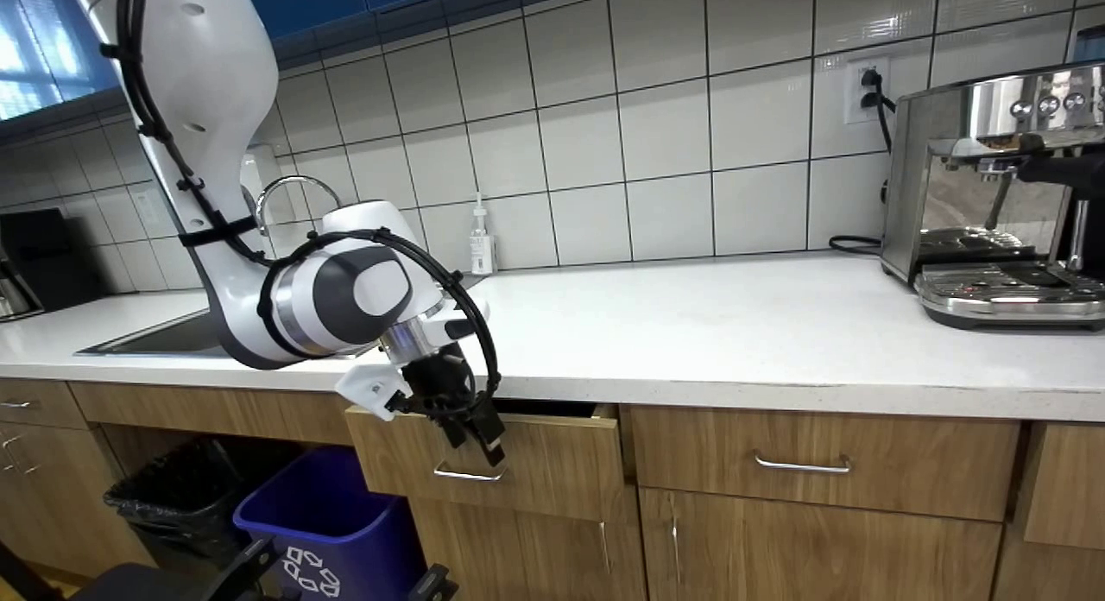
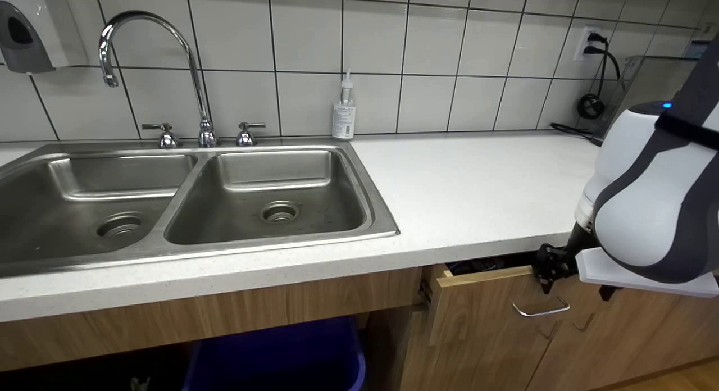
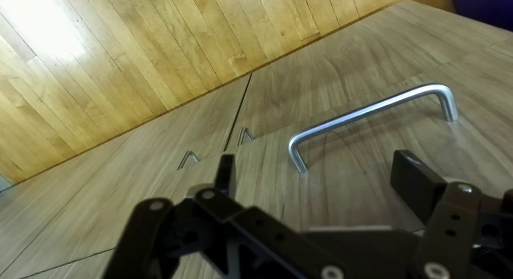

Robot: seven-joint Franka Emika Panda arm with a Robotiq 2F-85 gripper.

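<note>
My gripper is open in the wrist view, its black fingers wide apart with nothing held between them. Ahead of it, a silver bar handle stands out from a wood-grain drawer front; the fingers look apart from the bar. In both exterior views this drawer is pulled partly out below the white countertop. The gripper slants down at the front's upper edge, above the handle. Dark items, too shadowed to name, lie inside the drawer. Whether a finger touches the front, I cannot tell.
The countertop edge overhangs the drawer. A steel double sink, a clear pump bottle and an espresso machine are on the counter. Below stand a blue recycling bin and a black-lined bin. Another drawer is closed.
</note>
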